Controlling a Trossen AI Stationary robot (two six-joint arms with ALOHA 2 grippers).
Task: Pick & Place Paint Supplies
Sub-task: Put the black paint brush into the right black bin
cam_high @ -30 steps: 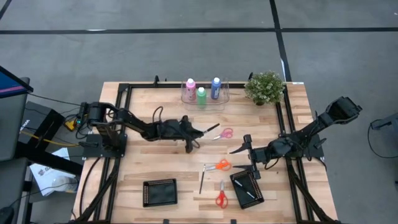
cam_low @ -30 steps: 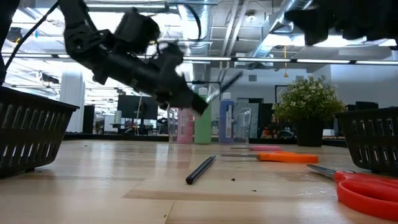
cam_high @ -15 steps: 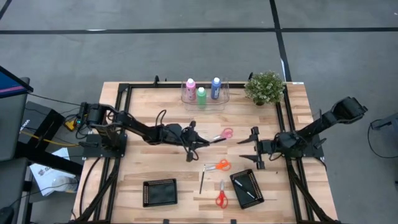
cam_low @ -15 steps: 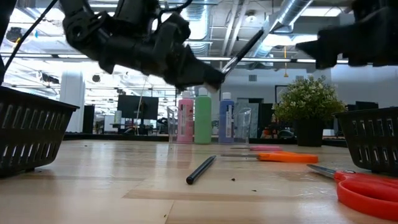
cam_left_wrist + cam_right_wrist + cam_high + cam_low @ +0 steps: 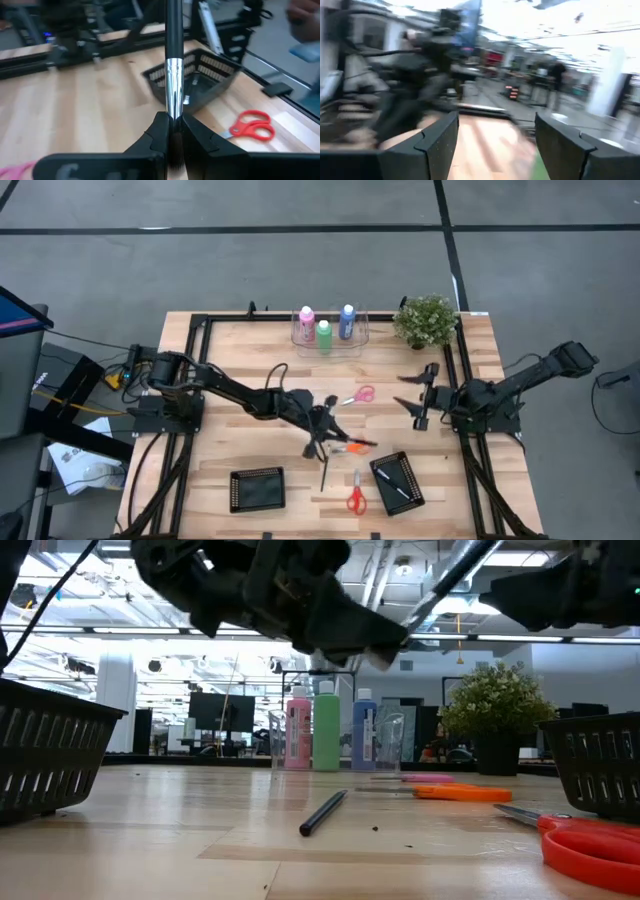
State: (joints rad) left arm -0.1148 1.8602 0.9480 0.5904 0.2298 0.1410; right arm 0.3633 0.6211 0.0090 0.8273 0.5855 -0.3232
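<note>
- The wooden worktop [image 5: 250, 440] stood on a grey floor, ringed by a black frame; the low view looked across it into a wide, brightly lit room with ducts overhead.
- Nearest the front edge lay two black mesh baskets: one at front left [image 5: 257, 489], and one at front right [image 5: 397, 484] with a dark-handled brush [image 5: 396, 488] lying in it.
- Between them lay red scissors [image 5: 354, 492], and just beyond, a loose dark brush [image 5: 323, 812] rested flat on the wood, pointing away from the front.
- Orange scissors [image 5: 352, 447] lay mid-worktop, just beside the left end effector.
- The left end effector [image 5: 322, 420] hung above the middle of the worktop, closed on a paintbrush [image 5: 173, 80]; the wrist view showed its fingers [image 5: 155, 137] pinching the brush just below the silver ferrule, the black handle pointing away over the front-right basket.
- Pink scissors [image 5: 362, 394] lay a little farther back, right of centre.
- The right end effector [image 5: 421, 394] hovered near the right side of the frame, its fingers spread wide and holding nothing.
- At the back edge a clear tray [image 5: 358, 338] held three white-capped paint bottles: pink [image 5: 306, 323], green [image 5: 324, 333] and blue [image 5: 347, 321], all upright.
- A small potted plant [image 5: 426, 319] stood to the right of that tray, near the back right corner.
</note>
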